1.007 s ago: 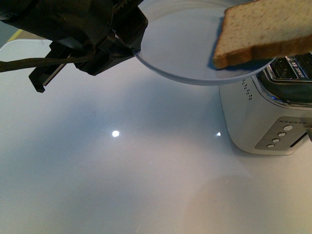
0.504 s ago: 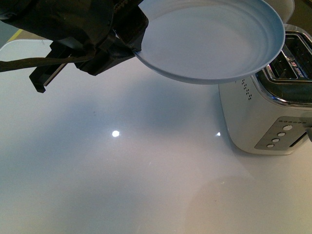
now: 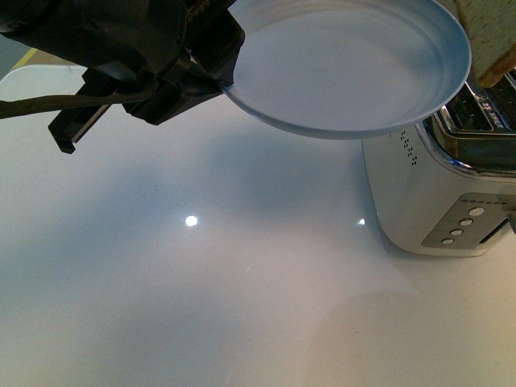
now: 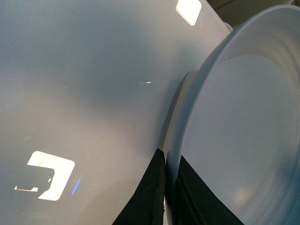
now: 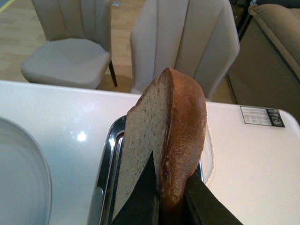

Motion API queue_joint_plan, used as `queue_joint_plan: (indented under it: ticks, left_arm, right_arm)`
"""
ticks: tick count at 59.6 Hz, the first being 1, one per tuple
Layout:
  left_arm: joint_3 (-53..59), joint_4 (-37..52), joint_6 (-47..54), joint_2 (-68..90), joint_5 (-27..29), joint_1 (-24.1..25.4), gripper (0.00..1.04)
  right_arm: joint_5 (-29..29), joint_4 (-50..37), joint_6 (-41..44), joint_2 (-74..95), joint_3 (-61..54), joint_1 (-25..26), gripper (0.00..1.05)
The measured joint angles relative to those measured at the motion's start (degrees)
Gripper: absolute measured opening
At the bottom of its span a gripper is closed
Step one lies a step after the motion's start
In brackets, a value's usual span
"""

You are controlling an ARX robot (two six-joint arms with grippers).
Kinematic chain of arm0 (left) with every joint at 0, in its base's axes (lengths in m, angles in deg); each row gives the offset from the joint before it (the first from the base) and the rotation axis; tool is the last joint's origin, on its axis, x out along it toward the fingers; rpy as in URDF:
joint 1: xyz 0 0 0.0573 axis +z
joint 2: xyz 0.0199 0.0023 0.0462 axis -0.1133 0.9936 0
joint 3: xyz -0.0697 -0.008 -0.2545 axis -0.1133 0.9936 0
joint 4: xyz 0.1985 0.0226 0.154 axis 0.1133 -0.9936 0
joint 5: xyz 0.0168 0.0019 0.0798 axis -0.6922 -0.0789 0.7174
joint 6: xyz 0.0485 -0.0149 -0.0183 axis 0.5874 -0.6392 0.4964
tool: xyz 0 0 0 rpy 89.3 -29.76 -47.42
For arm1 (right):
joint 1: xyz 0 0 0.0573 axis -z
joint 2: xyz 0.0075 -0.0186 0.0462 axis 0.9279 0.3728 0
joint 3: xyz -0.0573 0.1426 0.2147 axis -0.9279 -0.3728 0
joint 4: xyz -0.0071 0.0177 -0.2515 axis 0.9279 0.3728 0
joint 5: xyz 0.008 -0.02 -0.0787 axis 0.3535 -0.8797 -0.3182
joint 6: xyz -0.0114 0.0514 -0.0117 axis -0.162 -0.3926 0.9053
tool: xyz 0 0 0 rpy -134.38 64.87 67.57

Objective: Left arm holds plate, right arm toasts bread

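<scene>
Above a shiny white table [image 3: 201,306], the left gripper [image 4: 169,197] pinches the rim of the plate [image 3: 347,72]. The right gripper [image 5: 171,206] squeezes the bread [image 5: 164,131] upright over the toaster [image 3: 427,201].

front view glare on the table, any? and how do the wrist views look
Front view: two small glare spots on the glossy table, a soft shadow under the plate. Left wrist view: bright rectangular reflections on the table. Right wrist view: the bread is sharp and evenly lit.

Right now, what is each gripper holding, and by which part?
The left gripper clamps the plate by its rim. The right gripper pinches the bread by one end, a finger on each side, over the toaster.
</scene>
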Motion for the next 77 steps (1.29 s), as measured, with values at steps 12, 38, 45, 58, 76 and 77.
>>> queue_joint_plan:
  ticks: [12, 38, 45, 58, 76, 77]
  left_arm:
    - [0.00, 0.00, 0.00, 0.00, -0.02, 0.00, 0.03]
    - [0.00, 0.00, -0.13, 0.00, -0.26, 0.00, 0.03]
    - [0.00, 0.00, -0.33, 0.00, -0.26, 0.00, 0.03]
    - [0.00, 0.00, -0.37, 0.04, -0.42, 0.00, 0.03]
    - [0.00, 0.00, -0.37, 0.09, -0.44, 0.00, 0.03]
    - [0.00, 0.00, -0.39, 0.09, -0.44, 0.00, 0.03]
  right_arm:
    - [-0.37, -0.33, 1.31, 4.22, 0.59, -0.90, 0.03]
    - [-1.25, -0.66, 3.63, 9.22, 2.82, -0.52, 0.03]
    - [-1.95, -0.66, 3.89, 9.70, 2.82, -0.17, 0.03]
    - [-2.45, -0.66, 4.28, 10.95, 2.82, 0.20, 0.03]
    - [-1.81, 1.16, 4.87, 12.50, 2.82, 0.33, 0.03]
    - [-1.55, 1.36, 4.87, 12.59, 2.82, 0.26, 0.03]
